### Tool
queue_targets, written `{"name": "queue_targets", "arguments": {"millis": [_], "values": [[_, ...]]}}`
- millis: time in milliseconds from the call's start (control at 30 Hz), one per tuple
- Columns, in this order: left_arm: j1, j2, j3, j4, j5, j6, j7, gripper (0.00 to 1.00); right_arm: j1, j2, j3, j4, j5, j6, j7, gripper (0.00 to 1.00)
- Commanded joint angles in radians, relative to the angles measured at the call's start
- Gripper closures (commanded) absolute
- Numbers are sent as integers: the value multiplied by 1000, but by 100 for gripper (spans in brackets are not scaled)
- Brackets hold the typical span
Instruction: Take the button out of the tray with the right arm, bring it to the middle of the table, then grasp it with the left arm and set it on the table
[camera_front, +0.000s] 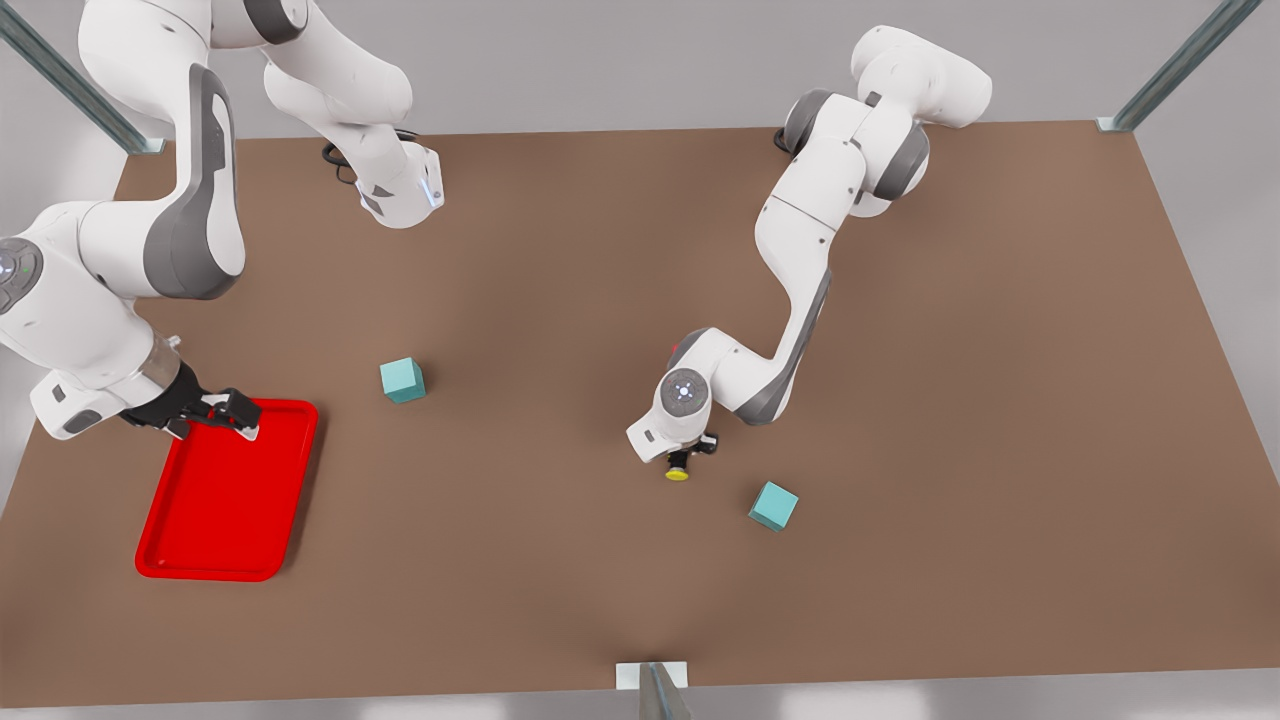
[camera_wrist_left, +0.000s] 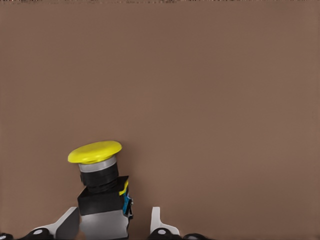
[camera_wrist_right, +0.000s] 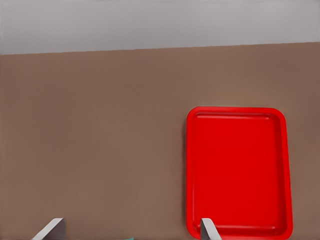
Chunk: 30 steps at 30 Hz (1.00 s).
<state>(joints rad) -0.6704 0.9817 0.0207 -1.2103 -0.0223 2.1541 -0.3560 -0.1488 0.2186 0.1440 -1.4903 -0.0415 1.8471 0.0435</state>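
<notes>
The button (camera_front: 677, 470), with a yellow cap on a dark body, is near the table's (camera_front: 560, 300) middle under the left gripper (camera_front: 692, 452). In the left wrist view the button (camera_wrist_left: 102, 185) stands tilted between the fingers. It leans on one finger (camera_wrist_left: 67, 223), and a gap separates it from the other, so the left gripper (camera_wrist_left: 112, 226) is open. The red tray (camera_front: 225, 495) lies at the front view's left with nothing in it. The right gripper (camera_front: 232, 412) hangs open over the tray's far rim. The right wrist view shows the tray (camera_wrist_right: 237, 170) and both fingertips (camera_wrist_right: 207, 228) wide apart.
Two teal cubes stand on the table, one (camera_front: 402, 380) between the tray and the middle, the other (camera_front: 773, 505) close to the button on the front view's right. Metal frame posts (camera_front: 655, 690) stand at the table's edges.
</notes>
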Motion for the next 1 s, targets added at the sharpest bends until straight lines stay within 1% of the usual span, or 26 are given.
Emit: {"name": "queue_targets", "arguments": {"millis": [0,33,100,133,267,333,367,400,433,467,500,567,633,667,767,833,967], "values": [[2,-2,-1,2,-1,3,19,28,0,1,0,1,2,4,-8,0],[2,0,-1,0,-1,3,19,32,0,-1,0,1,2,3,-7,0],[2,0,-1,2,-1,3,19,45,2,1,0,1,2,3,-7,0],[3,0,-1,2,-1,3,19,48,0,4,0,1,2,4,-8,0],[3,-2,-1,5,-1,3,20,47,2,5,0,1,5,6,-7,0],[3,-2,-1,5,-1,3,22,43,20,7,0,5,-3,1,-7,0],[3,-2,1,6,1,1,25,35,17,5,0,16,0,3,-7,0],[3,-2,1,5,1,3,23,35,6,7,-1,18,-1,0,-10,0],[5,0,1,6,1,4,23,35,-6,4,-1,25,-5,-74,-10,0],[5,0,1,6,1,6,25,34,-20,4,0,28,-3,-80,-56,0],[5,0,1,5,1,6,23,36,-18,-1,0,30,-1,-81,-59,0],[5,0,1,5,1,6,20,43,-12,5,2,30,2,-71,-59,0],[5,0,1,6,-1,6,19,54,-12,5,2,30,-5,-74,-59,0],[6,-2,1,6,-1,6,19,57,-23,1,2,33,-3,-80,-63,0],[9,-12,1,29,-1,-16,20,58,-15,7,0,74,0,-68,-59,0],[17,-14,-1,103,-5,-122,20,58,-18,7,0,74,0,-66,-59,0],[15,-29,5,124,-5,-137,-24,58,-21,5,0,74,3,-66,-59,0]]}}
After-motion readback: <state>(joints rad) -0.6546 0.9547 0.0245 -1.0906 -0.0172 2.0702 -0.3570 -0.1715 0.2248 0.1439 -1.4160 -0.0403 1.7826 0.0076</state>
